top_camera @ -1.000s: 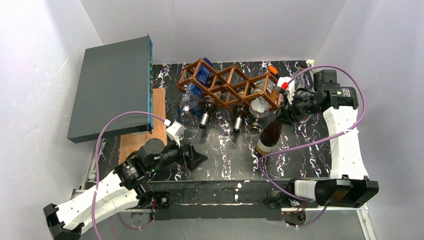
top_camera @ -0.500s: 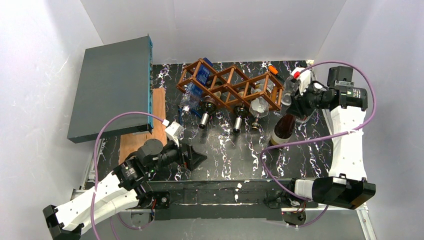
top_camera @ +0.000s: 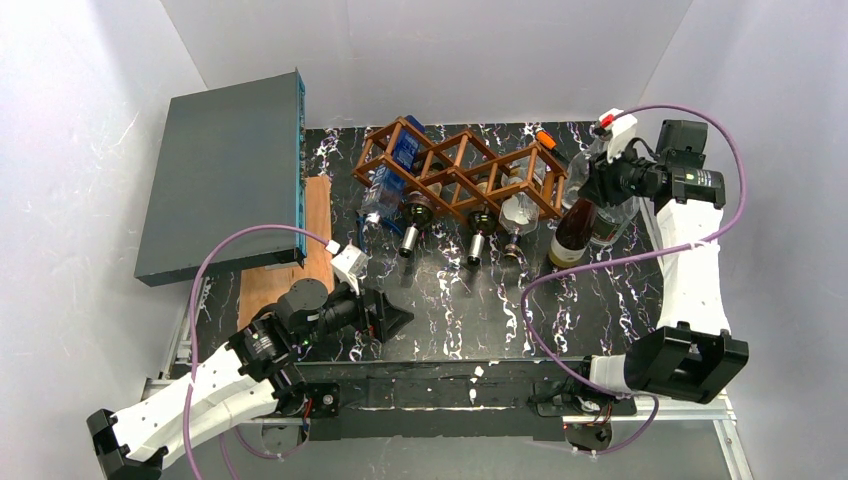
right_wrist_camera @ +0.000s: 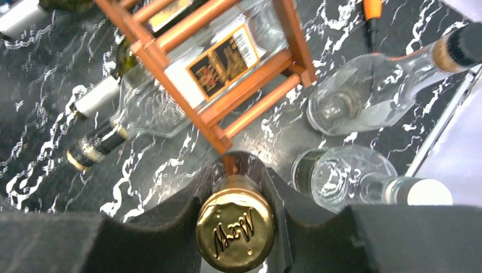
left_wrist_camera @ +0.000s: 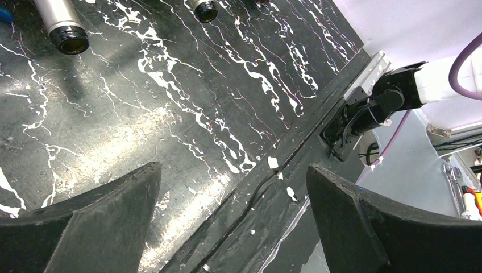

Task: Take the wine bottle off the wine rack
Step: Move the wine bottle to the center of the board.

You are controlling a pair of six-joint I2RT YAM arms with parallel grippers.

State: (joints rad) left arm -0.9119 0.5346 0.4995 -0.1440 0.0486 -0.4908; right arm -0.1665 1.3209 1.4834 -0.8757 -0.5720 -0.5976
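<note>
The brown wooden wine rack (top_camera: 455, 170) lies across the back of the table with several bottles still in its cells. A dark brown wine bottle (top_camera: 568, 238) stands free of the rack, just past its right end, with its base low over the table. My right gripper (top_camera: 592, 192) is shut on its neck. In the right wrist view the gold cap (right_wrist_camera: 235, 224) sits between the two black fingers (right_wrist_camera: 170, 227) of the right gripper (right_wrist_camera: 236, 187), with the rack's corner (right_wrist_camera: 227, 133) just beyond. My left gripper (top_camera: 395, 318) hangs open near the front edge, holding nothing.
A grey flat box (top_camera: 225, 170) leans at the back left beside a wooden board (top_camera: 310, 255). Two clear bottles (right_wrist_camera: 364, 94) (right_wrist_camera: 347, 179) stand close to the right of the held bottle. An orange-tipped tool (top_camera: 545, 138) lies behind the rack. Bottle necks (left_wrist_camera: 62, 28) stick out of the rack's front.
My right arm has carried the wine bottle to the right and back, from in front of the rack to beside its right end, raising it more upright. The left arm has not moved.
</note>
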